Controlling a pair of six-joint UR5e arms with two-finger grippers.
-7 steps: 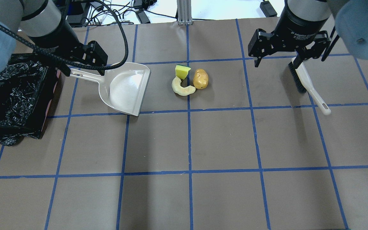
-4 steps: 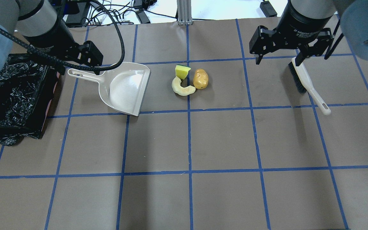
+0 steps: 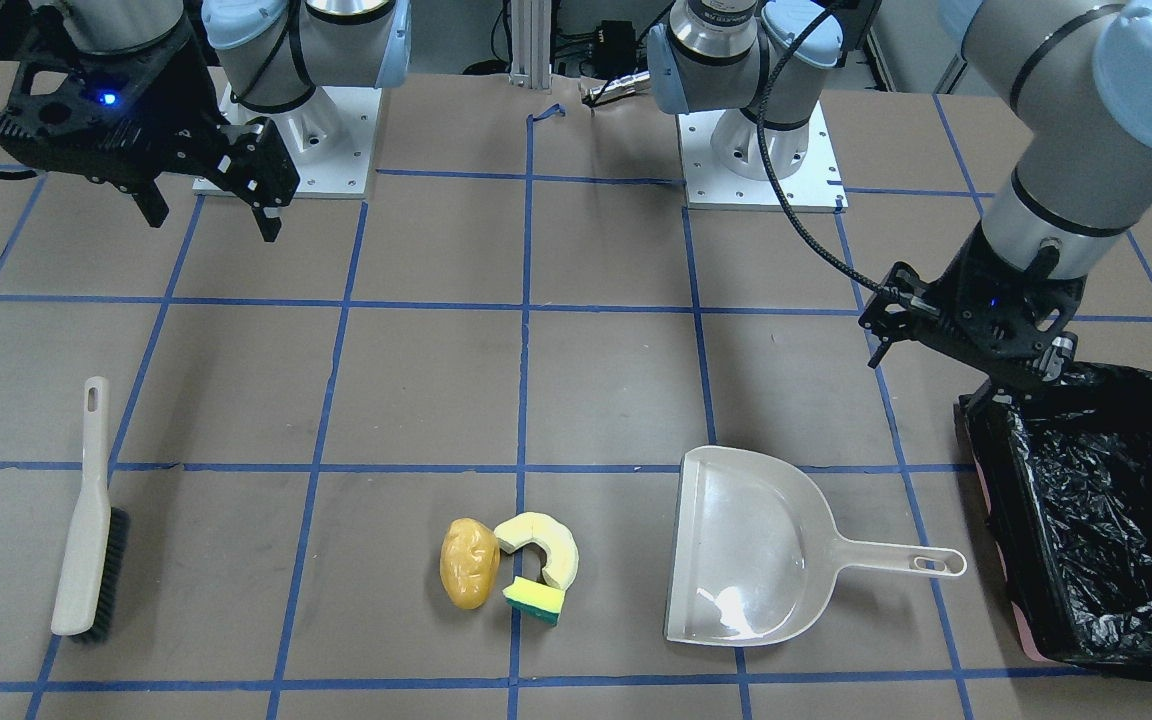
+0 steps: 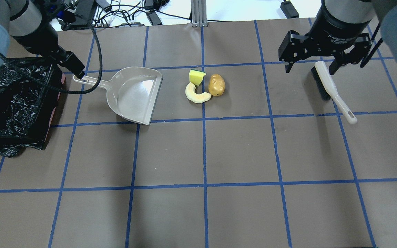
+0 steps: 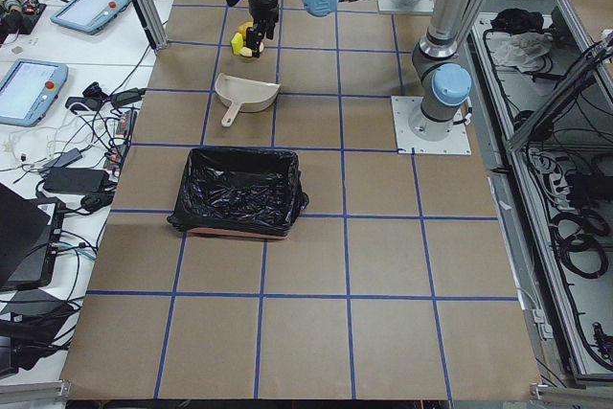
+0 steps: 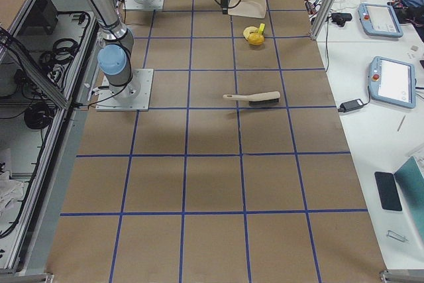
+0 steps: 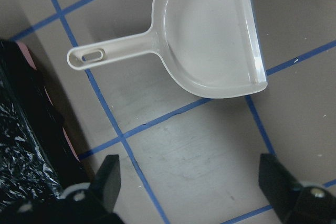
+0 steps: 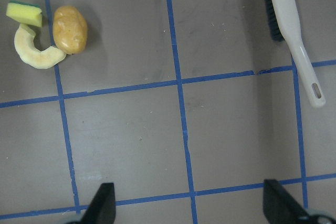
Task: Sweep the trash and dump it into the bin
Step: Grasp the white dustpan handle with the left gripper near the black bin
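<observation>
- Overhead view: trash sits upper centre on the brown table [image 4: 240, 151], three bits bunched close together: potato lump [image 4: 216, 84], cream curved piece [image 4: 195, 95], yellow-green sponge [image 4: 196, 77].
- Bin [image 4: 12, 100], black-lined, at the left edge of the frame, well apart from the trash.
- Dustpan [image 4: 133, 94] lies flat between bin and trash, mouth toward the trash, handle toward the bin.
- Brush [image 4: 329, 88] lies at upper right, bristles on its left side.
- Left gripper [image 7: 191, 187]: fingers spread wide, nothing held; it hangs by the dustpan handle's end, near the bin's corner.
- Right gripper [image 4: 309, 67]: fingers spread wide, nothing held; hovers high above the table, to the side of the brush, nearer its handle end.
</observation>
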